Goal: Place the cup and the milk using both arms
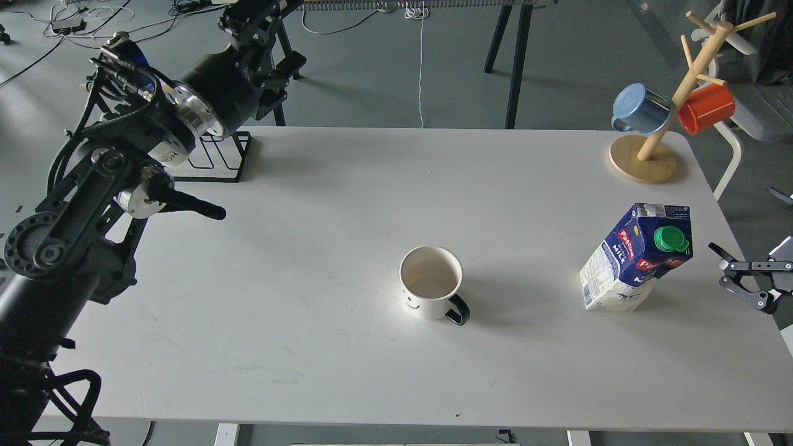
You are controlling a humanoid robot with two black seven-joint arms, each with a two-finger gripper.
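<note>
The cup (430, 283), a white mug with a black handle and a smiley face, stands upright at the middle of the white table (347, 347), handle toward the front right. The milk (638, 257), a blue and white carton with a green cap, stands to its right, near the table's right edge. My left arm reaches over the table's far left corner; its gripper (257, 28) is dark against the background clutter, far from the cup. My right gripper (718, 266) enters at the right edge with its fingers apart, empty, just right of the milk.
A wooden mug tree (644, 158) with a blue mug (641, 110) and an orange mug (706, 108) stands at the far right corner. A black wire rack (214, 162) sits at the far left, behind my left arm.
</note>
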